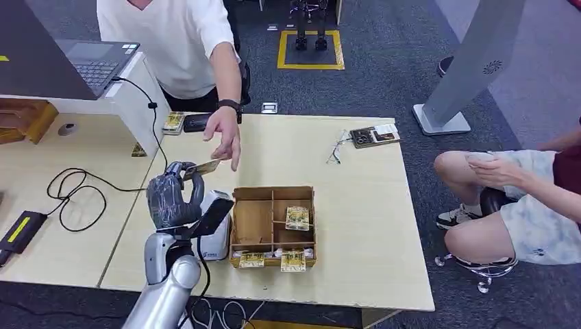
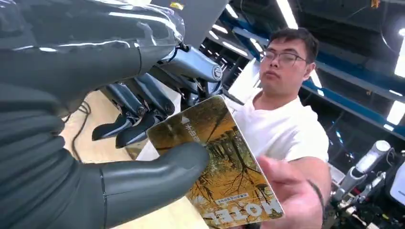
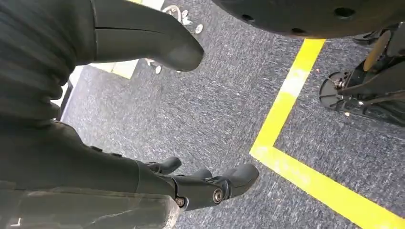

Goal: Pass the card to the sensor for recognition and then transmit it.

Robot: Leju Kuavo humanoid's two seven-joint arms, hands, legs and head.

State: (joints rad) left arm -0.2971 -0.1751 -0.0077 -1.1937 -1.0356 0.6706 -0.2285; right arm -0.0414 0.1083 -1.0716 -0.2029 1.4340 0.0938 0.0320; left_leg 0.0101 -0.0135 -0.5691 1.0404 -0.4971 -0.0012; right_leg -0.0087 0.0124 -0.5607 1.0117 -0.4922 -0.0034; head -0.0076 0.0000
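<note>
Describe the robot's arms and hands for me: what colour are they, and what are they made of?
The left arm is smooth, rounded silver metal with a black cable running beside it. Its left hand is dark grey, with a ribbed cover at the wrist, a thick matt thumb and darker glossy jointed fingers. The right hand looks the same: a grey ribbed cover, dark fingers with small round silver pins.

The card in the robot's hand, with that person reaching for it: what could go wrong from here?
1. The left hand pinches the card only near one edge under the thumb, so it might slip before the person's hand grips it.
2. If the robot lets go too early, the card could drop onto the table or into the box.
</note>
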